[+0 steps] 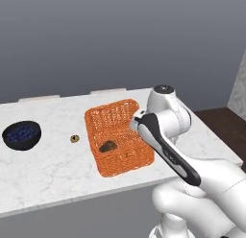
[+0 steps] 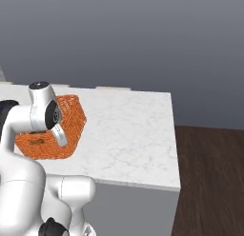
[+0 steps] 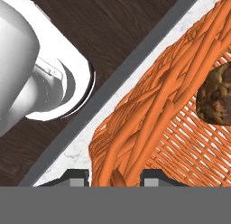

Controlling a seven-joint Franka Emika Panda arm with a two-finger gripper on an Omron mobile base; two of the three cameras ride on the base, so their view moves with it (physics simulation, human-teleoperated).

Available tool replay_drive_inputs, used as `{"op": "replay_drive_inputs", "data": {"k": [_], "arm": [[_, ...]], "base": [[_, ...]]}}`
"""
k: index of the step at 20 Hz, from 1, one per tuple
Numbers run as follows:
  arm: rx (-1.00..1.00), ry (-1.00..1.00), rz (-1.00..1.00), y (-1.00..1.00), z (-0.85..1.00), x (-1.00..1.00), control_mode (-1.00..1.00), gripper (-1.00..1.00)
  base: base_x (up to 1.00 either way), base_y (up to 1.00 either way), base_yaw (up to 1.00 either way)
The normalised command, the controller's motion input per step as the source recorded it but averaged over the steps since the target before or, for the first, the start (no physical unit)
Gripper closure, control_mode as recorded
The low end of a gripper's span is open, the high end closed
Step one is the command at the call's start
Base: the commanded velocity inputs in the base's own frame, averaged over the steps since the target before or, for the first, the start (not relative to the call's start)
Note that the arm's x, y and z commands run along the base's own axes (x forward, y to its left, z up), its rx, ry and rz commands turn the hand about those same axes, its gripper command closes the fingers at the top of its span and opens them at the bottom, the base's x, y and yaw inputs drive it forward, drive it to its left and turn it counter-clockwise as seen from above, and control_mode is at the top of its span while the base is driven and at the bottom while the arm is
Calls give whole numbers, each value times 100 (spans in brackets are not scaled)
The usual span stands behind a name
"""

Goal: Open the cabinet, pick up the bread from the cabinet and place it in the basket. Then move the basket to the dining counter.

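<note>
Straddling the basket [image 3: 180, 110] rim, claw [image 3: 115, 178] clenched on it; long axis away from robot.

Bread [image 1: 108, 146] in basket [image 1: 113, 116] on dining counter [image 1: 48, 165].

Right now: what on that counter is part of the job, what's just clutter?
Job: bread, lying in the basket; dining counter under it; gripper, fingers astride the basket wall.
Clutter: dark bowl; small ring-shaped item.

Soft even rendered light, faint shadows, no glare, slightly coarse, low-resolution edges
</note>
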Motion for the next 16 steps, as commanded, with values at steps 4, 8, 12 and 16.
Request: {"op": "replay_drive_inputs", "data": {"k": [4, 8, 12, 16], "arm": [[7, 15, 6, 0, -7, 100, -100, 100], [17, 12, 10, -4, -6, 100, -100, 100], [18, 5, 8, -24, 0, 100, -100, 100], [4, 0, 8, -17, 0, 100, -100, 100]], "base": [[0, 0, 0], [0, 0, 0], [0, 0, 0], [0, 0, 0]]}}
